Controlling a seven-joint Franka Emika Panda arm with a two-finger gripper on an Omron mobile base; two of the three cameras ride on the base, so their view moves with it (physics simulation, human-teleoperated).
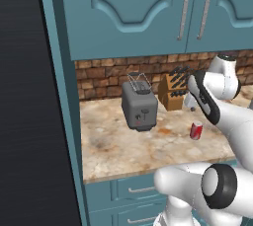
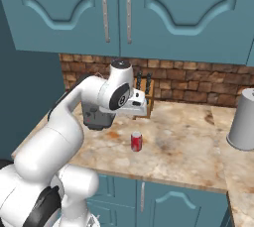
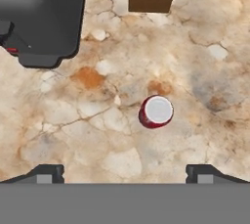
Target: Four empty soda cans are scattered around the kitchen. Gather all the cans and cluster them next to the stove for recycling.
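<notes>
**Red can upright on the counter, gripper open above it**

At the left end of the marble counter (image 1: 113, 151), close to the brick back wall, stands a grey toaster (image 1: 139, 106). Just right of it, against the back edge, sits a wooden knife block (image 1: 173, 91). Right again and nearer the front edge, well apart from both, a red soda can (image 1: 196, 130) stands upright on its own, silver top showing. In the hand view the can (image 3: 156, 112) lies between and ahead of the two fingertips (image 3: 46, 174); the gripper (image 3: 125, 174) has its jaws spread wide, holding nothing and touching nothing. At the counter's far right stands a tall grey paper-towel roll (image 2: 243, 119).
</notes>
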